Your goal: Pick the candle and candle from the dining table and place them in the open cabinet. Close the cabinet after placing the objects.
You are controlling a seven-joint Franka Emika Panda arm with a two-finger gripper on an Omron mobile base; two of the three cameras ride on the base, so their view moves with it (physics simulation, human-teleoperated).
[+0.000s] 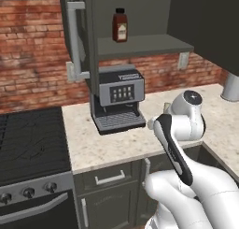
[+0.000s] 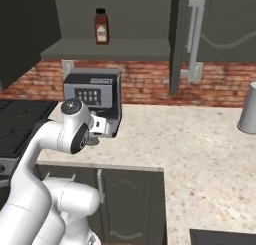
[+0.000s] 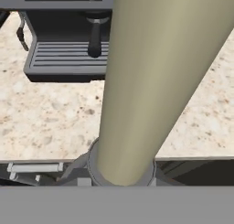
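A slim pale beige stick candle (image 3: pixel 151 81) rises close in front of the hand camera, and its round grey disc base (image 3: pixel 93 166) shows at the bottom. My gripper (image 2: pixel 98 127) is shut on this candle, low over the front of the counter and in front of the coffee machine; the wrist hides the fingers. Above stands the tall dark grey cabinet, open, with its door (image 1: pixel 74 36) swung out and its shelf (image 1: pixel 140 46) bare to the right of a bottle. The other candle and the dining table are out of view.
A brown sauce bottle (image 1: pixel 120 25) stands on the cabinet shelf. A coffee machine (image 1: pixel 119 99) sits on the speckled counter (image 2: pixel 200 149) under the cabinet. A stove (image 1: pixel 28 144) lies to the left, and a grey cylinder (image 2: pixel 248 114) stands at the right.
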